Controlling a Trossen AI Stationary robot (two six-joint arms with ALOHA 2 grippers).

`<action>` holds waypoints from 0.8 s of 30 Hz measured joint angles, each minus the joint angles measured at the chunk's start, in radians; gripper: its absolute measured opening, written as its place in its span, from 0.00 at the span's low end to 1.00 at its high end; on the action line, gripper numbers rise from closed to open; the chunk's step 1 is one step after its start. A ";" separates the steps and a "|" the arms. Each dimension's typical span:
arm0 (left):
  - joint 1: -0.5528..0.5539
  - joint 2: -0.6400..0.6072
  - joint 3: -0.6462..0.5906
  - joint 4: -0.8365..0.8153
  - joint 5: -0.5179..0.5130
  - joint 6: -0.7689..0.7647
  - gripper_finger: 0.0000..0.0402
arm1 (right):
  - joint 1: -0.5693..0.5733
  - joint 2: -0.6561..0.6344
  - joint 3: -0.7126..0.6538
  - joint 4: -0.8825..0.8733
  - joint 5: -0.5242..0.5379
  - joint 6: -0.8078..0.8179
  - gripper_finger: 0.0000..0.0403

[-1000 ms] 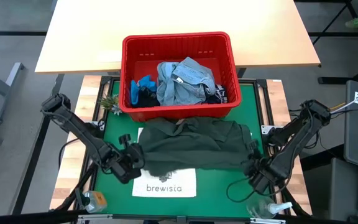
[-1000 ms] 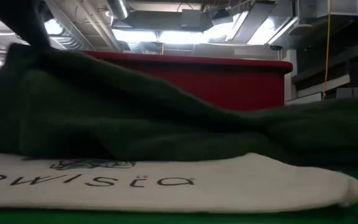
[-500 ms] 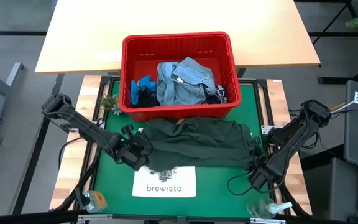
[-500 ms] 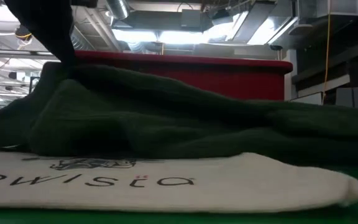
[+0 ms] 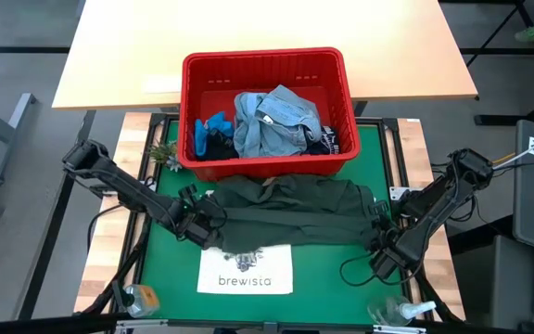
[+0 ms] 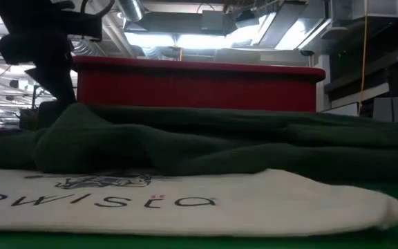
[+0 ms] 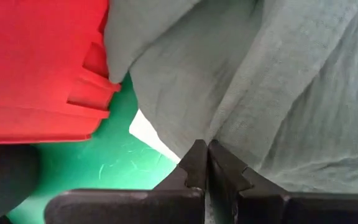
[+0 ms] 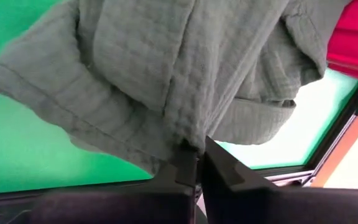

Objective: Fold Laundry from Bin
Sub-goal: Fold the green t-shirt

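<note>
A dark green garment (image 5: 290, 209) lies spread across the green mat (image 5: 341, 269), just in front of the red bin (image 5: 262, 56). Its near edge rests on the white "brewista" tote bag (image 5: 246, 274). The bin holds more laundry (image 5: 272, 121): a light blue denim shirt, a bright blue piece and a dark one. My left gripper (image 5: 207, 224) is shut on the garment's left end. My right gripper (image 5: 378, 243) is shut on its right end. In the low view the garment (image 6: 185, 142) lies low over the tote bag (image 6: 185, 200). My left gripper pinches a bunched fold of the green cloth (image 7: 222, 134) at the garment's left near corner between its two fingers, slanting down from the left. The cloth runs slack from the fingers onto the mat. My right gripper pinches a gathered fold of the cloth (image 8: 182, 134) at the garment's right near corner, slanting down from the right. A hemmed edge (image 8: 36, 87) droops beside the fingers, slack.
A small plant (image 5: 162, 151) stands left of the bin. A bottle (image 5: 137, 299) is at the near left corner and a clear one (image 5: 401, 311) at the near right. A light wooden tabletop (image 5: 267, 28) lies beyond the bin.
My left gripper has gone down and toward the bin and the table's right, still shut on the cloth. My right gripper has sunk a little. The garment's raised left side has dropped flat, and its near edge has drawn back toward the bin, baring more of the tote bag.
</note>
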 joint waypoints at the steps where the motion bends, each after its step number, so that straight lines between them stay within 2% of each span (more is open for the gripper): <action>1: 0.000 0.000 -0.007 0.011 0.000 0.000 0.00 | 0.000 0.000 0.000 0.000 0.001 -0.002 0.04; 8: 0.000 0.000 -0.021 0.024 -0.001 0.000 0.03 | 0.000 0.000 0.000 -0.004 -0.007 -0.003 0.13; 17: 0.002 0.000 -0.021 0.024 -0.012 0.000 0.25 | 0.000 0.001 0.000 -0.044 -0.024 -0.003 0.33; 24: 0.002 -0.003 0.011 0.020 0.084 0.000 0.30 | 0.000 0.001 0.001 -0.086 -0.183 -0.003 0.41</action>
